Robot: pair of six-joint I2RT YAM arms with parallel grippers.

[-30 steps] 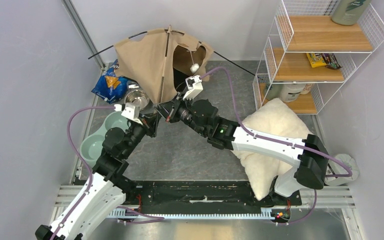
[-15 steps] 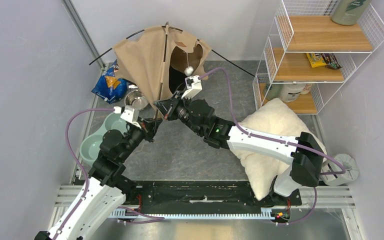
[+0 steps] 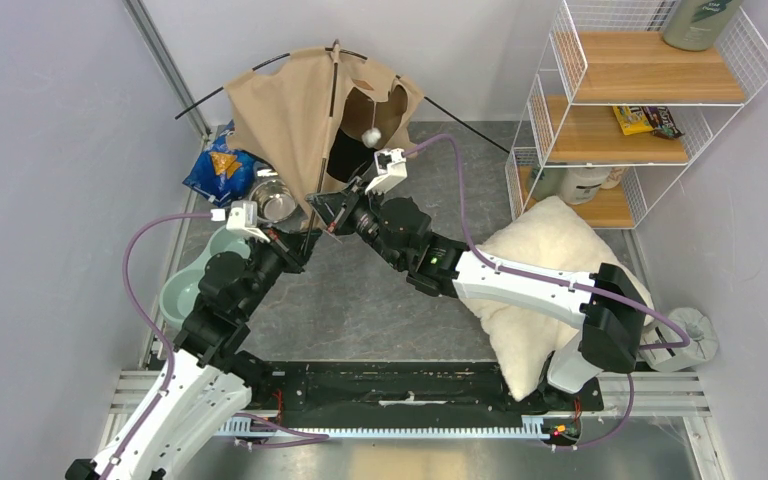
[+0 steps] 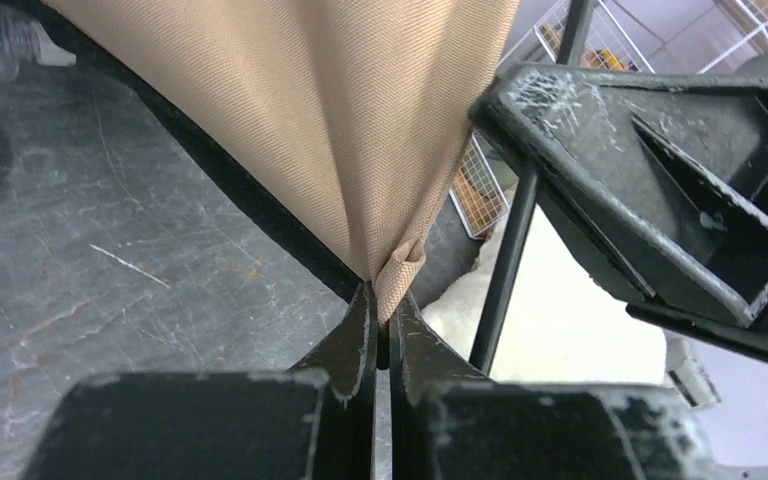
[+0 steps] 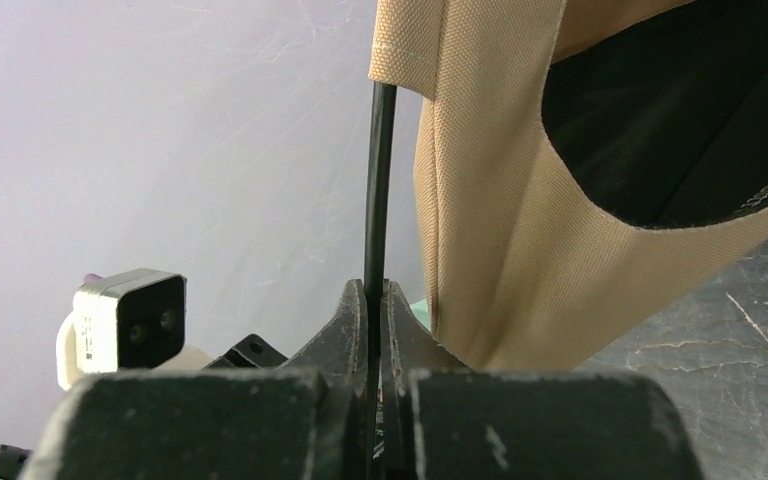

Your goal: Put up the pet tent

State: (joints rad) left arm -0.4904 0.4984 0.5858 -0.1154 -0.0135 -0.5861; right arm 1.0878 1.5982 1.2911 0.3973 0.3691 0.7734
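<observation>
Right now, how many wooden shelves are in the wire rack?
3: the top shelf under the green bottle, the middle shelf holding snack packets, and the bottom shelf just behind the pillow. The pillow could hide a lower one.

1. L arm (image 3: 210, 315) reaches fwd from its base, leaning in toward centre, elbow bent.
2. L gripper (image 4: 382, 300): my jaws pressed tight together, pinching a corner of the tent (image 4: 360, 120).
3. R arm (image 3: 520, 285) stretches fwd and far left across the middle.
4. R gripper (image 5: 375, 290): jaws clamped on the pole (image 5: 380, 180), which rises from between my tips.
5. Both grippers sit just beside each other, R one slightly farther from the bases.
</observation>
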